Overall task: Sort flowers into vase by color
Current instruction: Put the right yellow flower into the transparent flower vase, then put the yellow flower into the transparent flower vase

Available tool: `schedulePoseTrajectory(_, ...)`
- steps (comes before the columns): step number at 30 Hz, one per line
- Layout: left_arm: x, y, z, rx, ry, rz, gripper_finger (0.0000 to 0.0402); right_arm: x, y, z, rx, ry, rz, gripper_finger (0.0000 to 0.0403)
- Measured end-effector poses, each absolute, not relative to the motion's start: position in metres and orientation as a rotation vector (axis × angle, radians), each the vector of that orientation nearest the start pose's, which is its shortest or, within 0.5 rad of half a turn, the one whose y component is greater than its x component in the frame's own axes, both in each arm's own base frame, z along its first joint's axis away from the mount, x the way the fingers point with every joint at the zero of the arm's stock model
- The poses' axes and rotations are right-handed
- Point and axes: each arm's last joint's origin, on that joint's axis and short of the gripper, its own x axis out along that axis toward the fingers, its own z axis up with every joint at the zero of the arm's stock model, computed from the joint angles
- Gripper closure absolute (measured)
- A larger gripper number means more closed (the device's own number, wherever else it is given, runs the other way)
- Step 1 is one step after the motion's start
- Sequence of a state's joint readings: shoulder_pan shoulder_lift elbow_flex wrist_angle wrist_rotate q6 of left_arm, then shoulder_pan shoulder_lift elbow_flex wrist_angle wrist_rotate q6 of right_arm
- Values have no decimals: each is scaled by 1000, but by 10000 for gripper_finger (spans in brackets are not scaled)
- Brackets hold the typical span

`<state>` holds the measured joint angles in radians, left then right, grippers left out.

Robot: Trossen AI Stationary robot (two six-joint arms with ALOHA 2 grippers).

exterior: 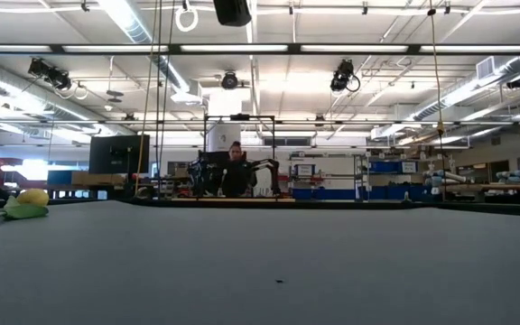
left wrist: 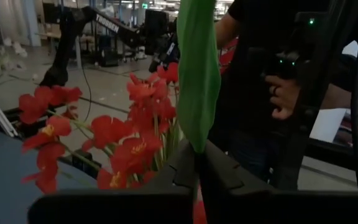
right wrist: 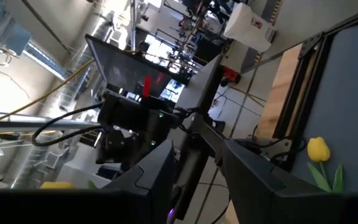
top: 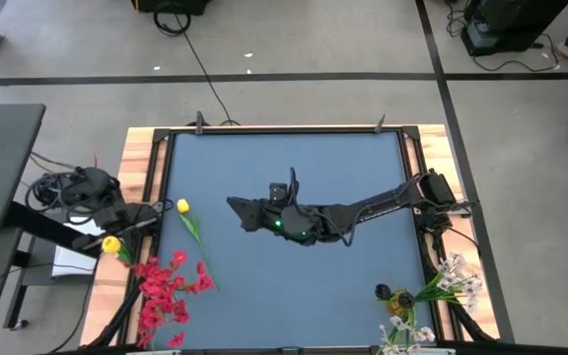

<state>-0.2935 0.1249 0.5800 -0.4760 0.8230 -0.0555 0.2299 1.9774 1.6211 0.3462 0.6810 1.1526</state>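
My left gripper (top: 118, 229) hangs over the table's wooden left rim, shut on the green leaf (left wrist: 197, 81) of a yellow flower whose blossom (top: 111, 244) shows beside it. A second yellow tulip (top: 182, 206) lies flat on the mat near the left edge, also seen in the low view (exterior: 32, 197) and the right wrist view (right wrist: 317, 150). Red flowers (top: 166, 291) are bunched at the near left corner; no vase shows under them. My right gripper (top: 237, 206) hovers level over the table's middle, open, pointing toward the left edge with nothing between its fingers (right wrist: 160, 168). My left gripper pinches the flower's green leaf at its lower end (left wrist: 199, 144) between its two shut fingers (left wrist: 225, 171). The leaf stands up out of the fingers in the wrist view. The flower is lifted clear, over the table's wooden left rim.
White flowers (top: 447, 286) and a dark bud (top: 399, 296) stand at the near right corner. A person in black (left wrist: 272, 93) stands beyond the red flowers (left wrist: 129, 130), by the near edge. A desk with cables (top: 57, 192) lies left of the table.
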Motion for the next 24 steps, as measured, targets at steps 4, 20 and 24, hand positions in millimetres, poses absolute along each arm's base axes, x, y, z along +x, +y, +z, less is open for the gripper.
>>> schedulePoseTrajectory(4, 31, -32, 295, -65, 66, -1115, 356, 457, 88, 316, 1128, -241, -392, 257)
schedulePoseTrajectory(20, 17, -27, 316, -157, 88, -1089, 192, 463, 67, 306, 1154, -80, -330, 257)
schedulePoseTrajectory(24, 11, -24, 322, -201, 114, -1030, 192, 461, 55, 286, 1162, 123, -401, 257)
